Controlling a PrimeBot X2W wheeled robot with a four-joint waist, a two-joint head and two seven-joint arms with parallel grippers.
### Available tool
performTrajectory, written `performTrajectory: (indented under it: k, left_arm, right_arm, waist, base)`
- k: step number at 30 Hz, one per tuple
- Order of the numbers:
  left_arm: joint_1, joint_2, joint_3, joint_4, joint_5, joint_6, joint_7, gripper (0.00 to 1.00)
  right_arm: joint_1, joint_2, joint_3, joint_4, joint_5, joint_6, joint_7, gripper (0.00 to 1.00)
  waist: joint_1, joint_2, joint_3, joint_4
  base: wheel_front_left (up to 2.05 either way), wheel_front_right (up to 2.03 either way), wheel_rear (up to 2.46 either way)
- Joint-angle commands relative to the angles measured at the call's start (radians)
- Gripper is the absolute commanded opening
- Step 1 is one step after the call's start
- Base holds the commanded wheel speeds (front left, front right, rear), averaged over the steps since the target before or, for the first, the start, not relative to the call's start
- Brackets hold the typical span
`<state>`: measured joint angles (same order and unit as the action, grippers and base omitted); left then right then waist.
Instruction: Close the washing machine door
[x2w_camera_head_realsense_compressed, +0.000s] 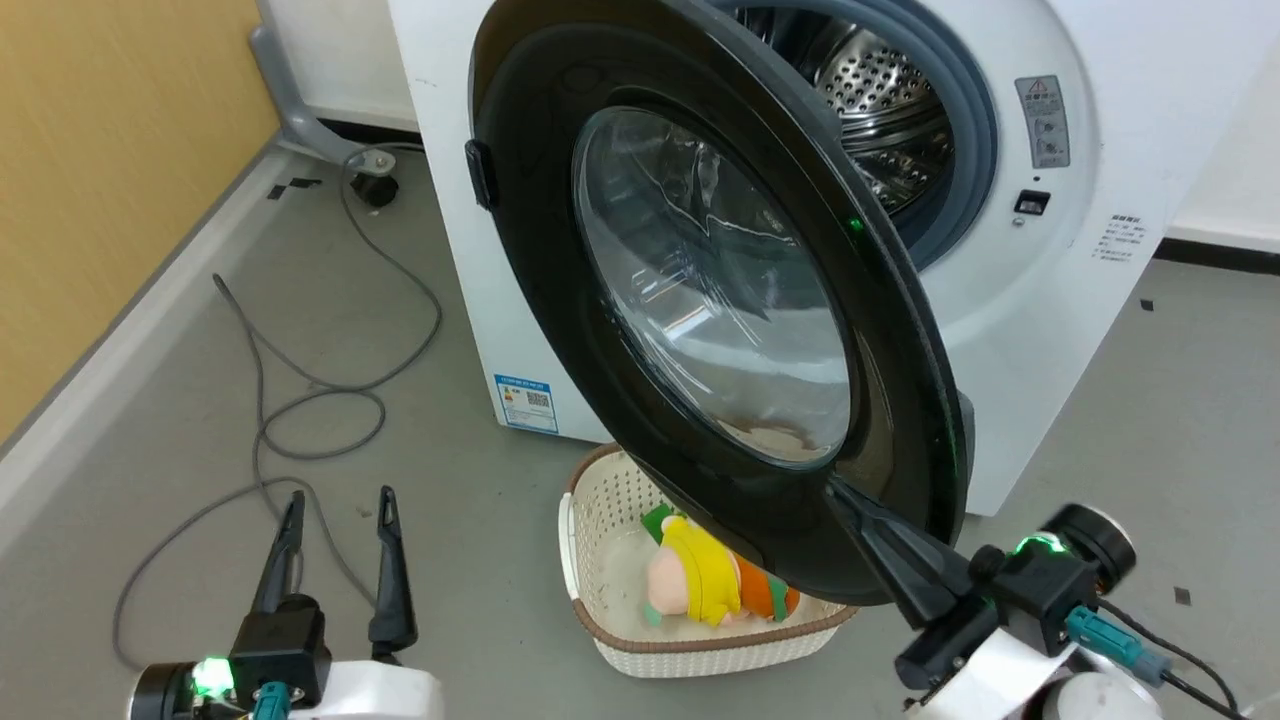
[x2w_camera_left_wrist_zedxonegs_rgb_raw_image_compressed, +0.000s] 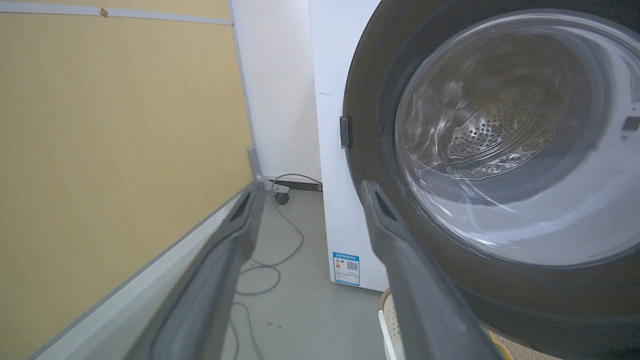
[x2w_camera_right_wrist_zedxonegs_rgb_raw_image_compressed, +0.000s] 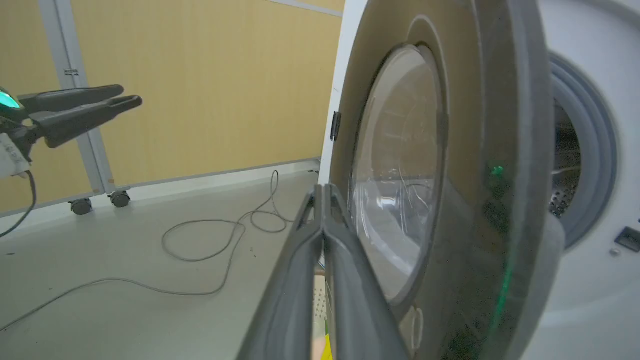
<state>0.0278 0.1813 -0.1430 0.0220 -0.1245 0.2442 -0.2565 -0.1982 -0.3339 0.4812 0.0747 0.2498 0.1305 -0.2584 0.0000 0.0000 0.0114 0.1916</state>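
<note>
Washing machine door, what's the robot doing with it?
The robot is working on closing the door. Its right pincer, fingers shut together, sits at the bottom of the door's black rim and seems to touch it. The door is partly open, so the drum shows behind it. The left pincer is open and holds nothing, low on the left. Under the door stands a basket with a toy inside.

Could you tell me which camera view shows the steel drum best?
The head view: the drum lies bare in the open mouth, holes sharp, behind the door. The left wrist view gives it blurred through the door's glass; the right wrist view, a sliver past the door's edge.
</note>
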Motion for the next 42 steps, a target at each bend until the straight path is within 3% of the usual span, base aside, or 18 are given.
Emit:
performTrajectory:
  k: [1,8,16,24,42]
  left_arm:
    - [-0.014,-0.007,0.006,0.0,0.007,-0.006,-0.005,1.0]
    - [-0.035,-0.041,0.024,-0.01,0.031,-0.029,-0.005,1.0]
    - [-0.079,-0.078,0.032,-0.024,0.051,-0.048,-0.005,1.0]
    - [-0.146,-0.105,0.025,-0.041,0.065,-0.065,-0.005,1.0]
    - [-0.226,-0.129,0.002,-0.029,0.058,-0.067,-0.005,1.0]
  right_arm:
    - [0.002,-0.007,-0.004,0.025,-0.006,0.0,-0.003,0.0]
    - [-0.017,-0.014,-0.073,0.11,-0.004,0.0,-0.003,0.0]
    - [-0.081,0.015,-0.255,0.132,0.037,0.0,-0.003,0.0]
    - [-0.251,0.034,-0.391,0.222,0.021,0.0,-0.003,0.0]
    - [-0.654,-0.005,-0.526,0.56,-0.059,0.0,-0.003,0.0]
  waist:
    - [0.0,0.0,0.009,0.0]
    - [0.0,0.0,0.061,-0.004]
    - [0.0,0.0,0.139,-0.002]
    - [0.0,0.0,0.248,0.009]
    - [0.0,0.0,0.369,0.053]
  base:
    - [0.0,0.0,0.0]
    - [0.0,0.0,0.0]
    - [0.0,0.0,0.0]
    - [0.0,0.0,0.0]
    - [0.0,0.0,0.0]
